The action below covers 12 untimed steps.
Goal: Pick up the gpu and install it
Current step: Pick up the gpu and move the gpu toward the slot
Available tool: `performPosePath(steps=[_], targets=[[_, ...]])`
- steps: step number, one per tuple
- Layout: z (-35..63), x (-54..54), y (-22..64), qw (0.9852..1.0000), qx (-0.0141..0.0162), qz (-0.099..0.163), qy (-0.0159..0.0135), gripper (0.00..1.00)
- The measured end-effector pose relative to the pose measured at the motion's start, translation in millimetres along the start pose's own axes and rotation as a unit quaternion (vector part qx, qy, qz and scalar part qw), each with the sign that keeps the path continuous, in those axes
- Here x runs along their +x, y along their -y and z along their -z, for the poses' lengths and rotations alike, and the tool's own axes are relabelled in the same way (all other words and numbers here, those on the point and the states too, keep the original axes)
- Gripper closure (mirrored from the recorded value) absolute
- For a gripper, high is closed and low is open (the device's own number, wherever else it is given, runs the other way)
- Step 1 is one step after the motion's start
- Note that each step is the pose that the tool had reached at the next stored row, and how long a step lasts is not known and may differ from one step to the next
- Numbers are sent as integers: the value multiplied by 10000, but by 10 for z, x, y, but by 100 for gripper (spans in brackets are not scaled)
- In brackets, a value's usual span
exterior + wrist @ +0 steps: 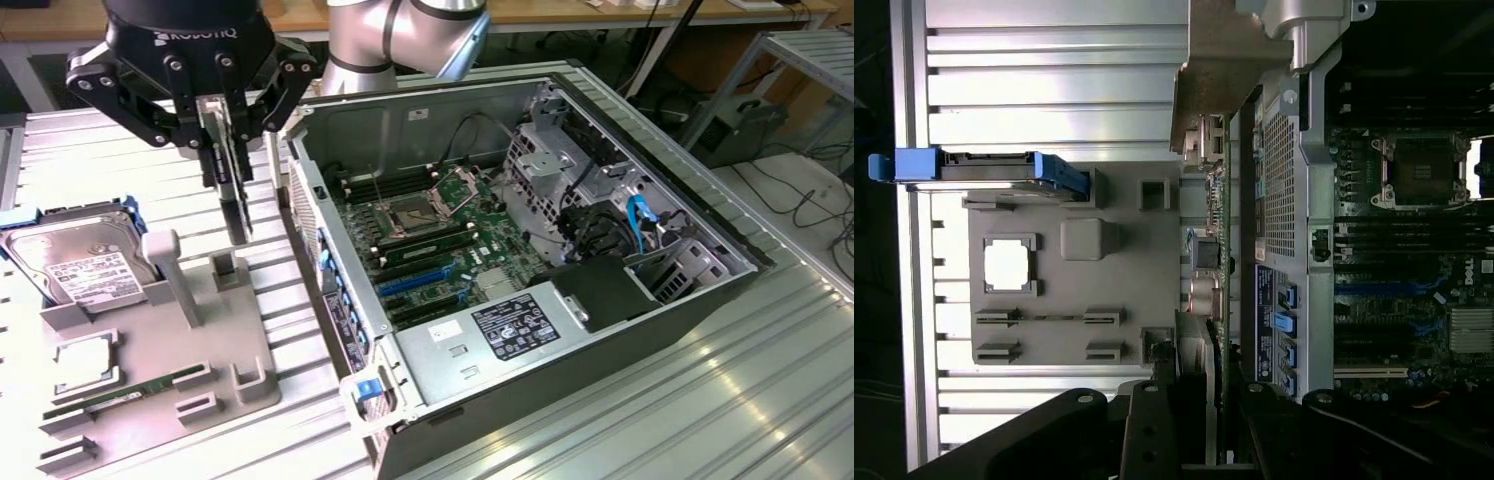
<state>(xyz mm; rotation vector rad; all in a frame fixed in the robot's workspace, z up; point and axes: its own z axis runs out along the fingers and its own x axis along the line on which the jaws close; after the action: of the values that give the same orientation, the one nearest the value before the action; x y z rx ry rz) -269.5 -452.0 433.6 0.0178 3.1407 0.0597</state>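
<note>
The gpu (238, 215) hangs edge-on as a thin dark card, with my gripper (224, 172) shut on its upper part. It is lifted clear above the grey fixture (160, 340), just off the open computer case's wall on the exterior view's left. In the wrist view the gpu (1221, 240) runs edge-on away from my fingers (1194, 350), and its silvery metal bracket (1229, 60) is at the far end. The card lies along the outside of the case wall, over the gap between fixture and case.
The open computer case (667, 300) holds the motherboard (427, 235) with blue slots (414, 282) and a power supply (514, 325). On the fixture are a hard drive (74, 265) in a blue frame, a CPU (83, 357) and a RAM stick (127, 393).
</note>
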Motion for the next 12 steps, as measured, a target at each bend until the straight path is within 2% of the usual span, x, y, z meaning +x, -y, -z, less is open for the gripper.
performPosePath(steps=[12], targets=[[0,-138,-2,10000,0,0,0,72]])
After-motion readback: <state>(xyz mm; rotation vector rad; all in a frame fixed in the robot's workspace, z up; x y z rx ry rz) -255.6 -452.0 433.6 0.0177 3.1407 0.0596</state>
